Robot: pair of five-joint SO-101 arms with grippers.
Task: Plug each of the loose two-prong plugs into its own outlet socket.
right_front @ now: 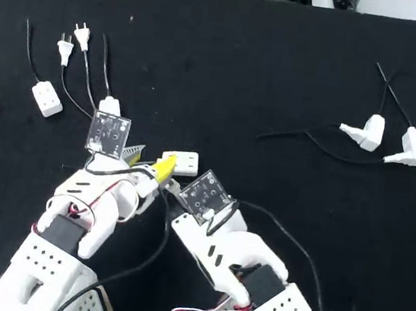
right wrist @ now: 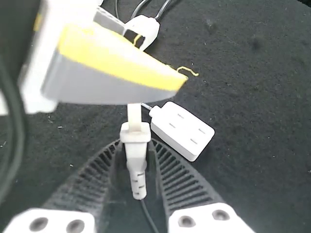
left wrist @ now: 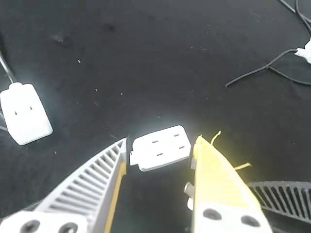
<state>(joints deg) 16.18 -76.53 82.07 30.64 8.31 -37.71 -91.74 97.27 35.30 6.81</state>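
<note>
No plug seated as far as can be seen; first insertion judged in hand.
The right gripper (right wrist: 134, 145) is clamped on a white plug (right wrist: 134, 167), whose tip is just beside the outlet block (right wrist: 182, 128) at table centre. The left gripper (left wrist: 160, 141) stands half open above the table, that block lying beyond its fingertips. Straight plugs (right_front: 65, 48) lie loose far left, angled plugs (right_front: 366, 133) far right.

Readable text, labels, numbers, signs: none. Outlet socket (left wrist: 160, 148) and plug (right wrist: 135, 145) bear no legible marking.
</note>
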